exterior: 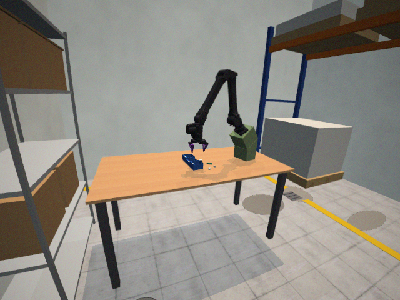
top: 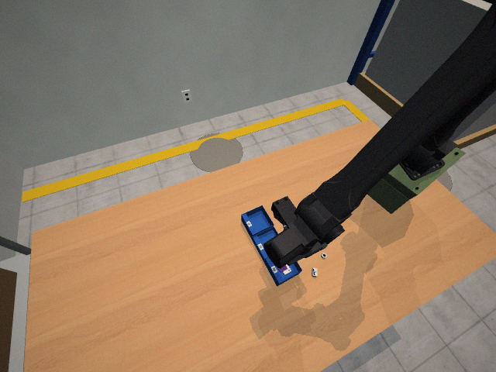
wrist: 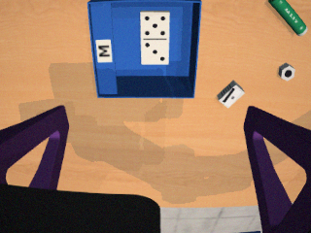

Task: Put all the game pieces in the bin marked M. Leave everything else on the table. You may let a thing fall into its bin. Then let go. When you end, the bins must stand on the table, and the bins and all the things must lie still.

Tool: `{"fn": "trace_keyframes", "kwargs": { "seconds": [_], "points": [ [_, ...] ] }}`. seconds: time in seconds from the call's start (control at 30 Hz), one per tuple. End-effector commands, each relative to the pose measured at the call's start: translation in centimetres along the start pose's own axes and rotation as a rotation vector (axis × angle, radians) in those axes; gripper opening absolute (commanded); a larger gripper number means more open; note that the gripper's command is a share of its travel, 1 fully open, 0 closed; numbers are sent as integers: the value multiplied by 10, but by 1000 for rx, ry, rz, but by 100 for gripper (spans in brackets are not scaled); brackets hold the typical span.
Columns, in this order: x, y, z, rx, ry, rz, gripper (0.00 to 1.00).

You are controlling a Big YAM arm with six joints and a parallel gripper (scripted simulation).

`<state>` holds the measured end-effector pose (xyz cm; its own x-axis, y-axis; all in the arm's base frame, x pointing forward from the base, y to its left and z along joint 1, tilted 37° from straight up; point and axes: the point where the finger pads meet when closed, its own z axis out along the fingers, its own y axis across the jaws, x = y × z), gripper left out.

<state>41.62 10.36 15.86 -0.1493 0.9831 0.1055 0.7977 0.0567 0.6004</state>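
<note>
A white domino (wrist: 155, 38) lies flat inside the blue bin marked M, the end compartment of a row of blue bins (top: 266, 239). My gripper (wrist: 155, 116) hangs above the table just short of that bin, its purple fingers wide open with nothing between them. In the exterior view the gripper (exterior: 197, 147) is above the bins (exterior: 192, 161).
The arm's green base (top: 404, 180) stands at the table's far right.
</note>
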Motion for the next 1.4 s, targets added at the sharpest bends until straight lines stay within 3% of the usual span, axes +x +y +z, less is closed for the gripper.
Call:
{"fn": "trace_keyframes", "kwargs": {
  "seconds": [0.0, 0.13, 0.63, 0.7, 0.83, 1.37],
  "points": [
    [-3, 23, -28, -47, -2, -4, 100],
    [-3, 24, -36, -48, -2, -4, 100],
    [-2, 25, -101, -56, -1, -5, 100],
    [-2, 25, -101, -56, -1, -5, 100],
    [-6, 3, -83, 12, -9, -1, 100],
    [0, 15, -92, -27, 0, -1, 100]
  ]
}}
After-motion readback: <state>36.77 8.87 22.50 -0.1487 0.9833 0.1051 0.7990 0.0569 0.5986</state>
